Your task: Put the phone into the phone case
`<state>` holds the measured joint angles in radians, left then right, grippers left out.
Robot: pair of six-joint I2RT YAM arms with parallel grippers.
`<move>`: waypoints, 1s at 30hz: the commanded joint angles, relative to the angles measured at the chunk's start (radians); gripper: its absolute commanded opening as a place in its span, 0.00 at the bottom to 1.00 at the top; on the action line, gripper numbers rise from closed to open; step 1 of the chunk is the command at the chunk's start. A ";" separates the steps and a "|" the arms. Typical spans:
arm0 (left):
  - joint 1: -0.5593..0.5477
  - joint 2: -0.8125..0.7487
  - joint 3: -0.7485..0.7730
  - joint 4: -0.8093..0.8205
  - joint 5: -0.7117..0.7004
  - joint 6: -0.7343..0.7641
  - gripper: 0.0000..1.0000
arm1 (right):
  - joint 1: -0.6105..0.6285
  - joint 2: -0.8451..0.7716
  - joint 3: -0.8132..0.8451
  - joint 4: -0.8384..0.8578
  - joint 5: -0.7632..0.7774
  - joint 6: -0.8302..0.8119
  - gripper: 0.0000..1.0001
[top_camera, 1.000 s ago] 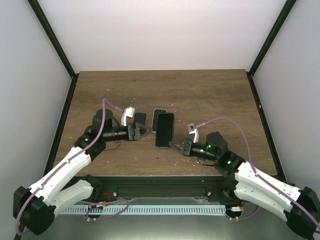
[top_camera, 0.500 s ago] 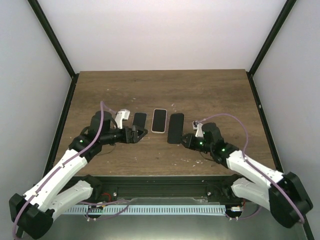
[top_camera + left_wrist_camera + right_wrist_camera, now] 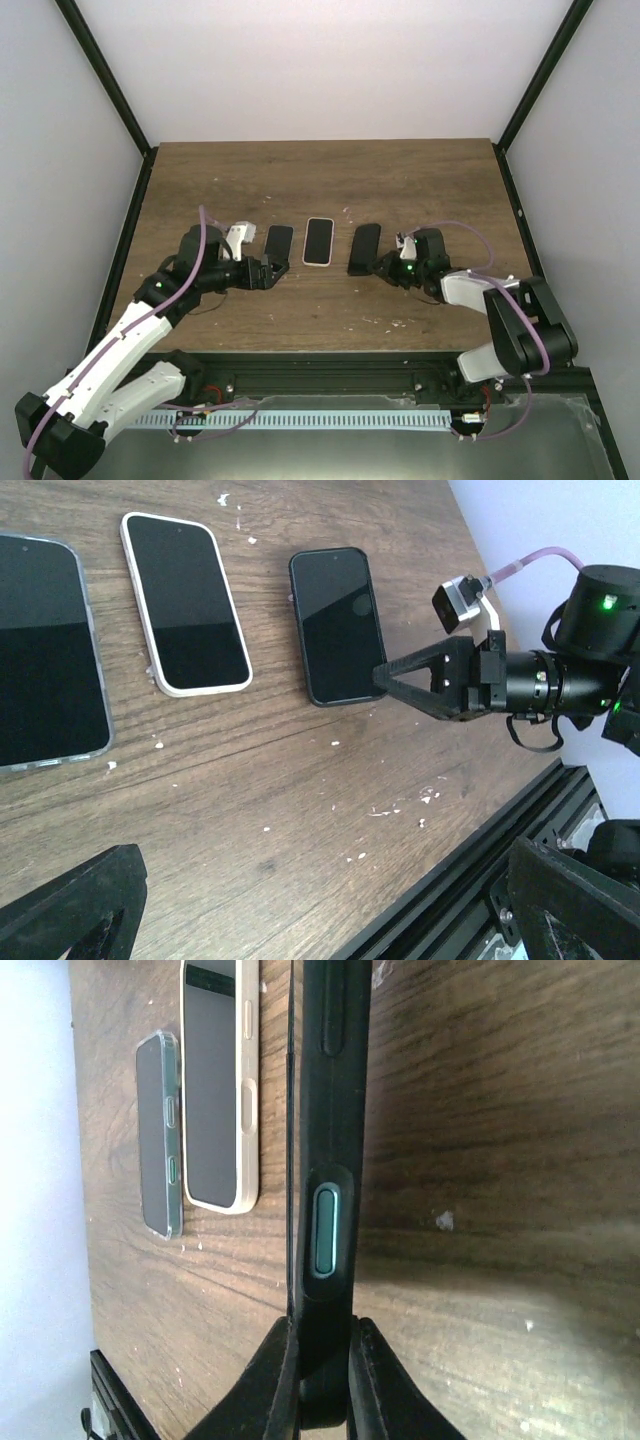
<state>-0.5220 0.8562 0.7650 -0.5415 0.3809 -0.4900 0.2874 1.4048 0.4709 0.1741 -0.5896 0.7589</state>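
Right gripper (image 3: 322, 1360): pinching the near end of the black phone (image 3: 364, 248), which it holds tilted, that end off the table (image 3: 400, 180).
Left gripper (image 3: 280, 270): spread wide, empty.
Clear-cased phone (image 3: 279, 240): just ahead of it.
White phone (image 3: 319, 241): ahead-right.

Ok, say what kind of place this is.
Probably a robot test cell: wooden table boxed in by white walls and black frame posts, left arm and right arm bolted at its near edge.

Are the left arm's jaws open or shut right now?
Open. The left gripper shows its two black fingers at opposite corners of the left wrist view, only bare brown wooden table and part of the black frame rail between them.
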 commanded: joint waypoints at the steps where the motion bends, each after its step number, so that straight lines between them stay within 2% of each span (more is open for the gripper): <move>1: 0.003 -0.010 0.014 -0.014 -0.015 0.025 1.00 | -0.029 0.054 0.081 0.123 -0.097 -0.043 0.01; 5: 0.003 -0.006 0.019 -0.018 -0.018 0.021 1.00 | -0.040 0.118 0.095 0.129 -0.134 -0.048 0.02; 8: 0.003 -0.009 0.020 -0.014 -0.021 0.007 1.00 | -0.045 0.131 0.104 0.098 -0.126 -0.060 0.09; 10: 0.002 -0.009 0.022 -0.017 -0.024 0.001 1.00 | -0.046 0.121 0.107 0.055 -0.091 -0.072 0.17; 16: 0.003 -0.006 0.046 -0.046 -0.060 -0.027 1.00 | -0.045 0.068 0.136 -0.129 0.008 -0.105 0.66; 20: 0.003 -0.012 0.061 -0.056 -0.104 -0.039 1.00 | -0.046 -0.031 0.129 -0.204 0.049 -0.119 0.99; 30: 0.002 -0.022 0.148 -0.117 -0.275 -0.129 1.00 | -0.045 -0.365 0.151 -0.432 0.110 -0.157 1.00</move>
<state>-0.5220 0.8494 0.8494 -0.6216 0.1997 -0.5804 0.2455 1.1618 0.5697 -0.1223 -0.5190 0.6373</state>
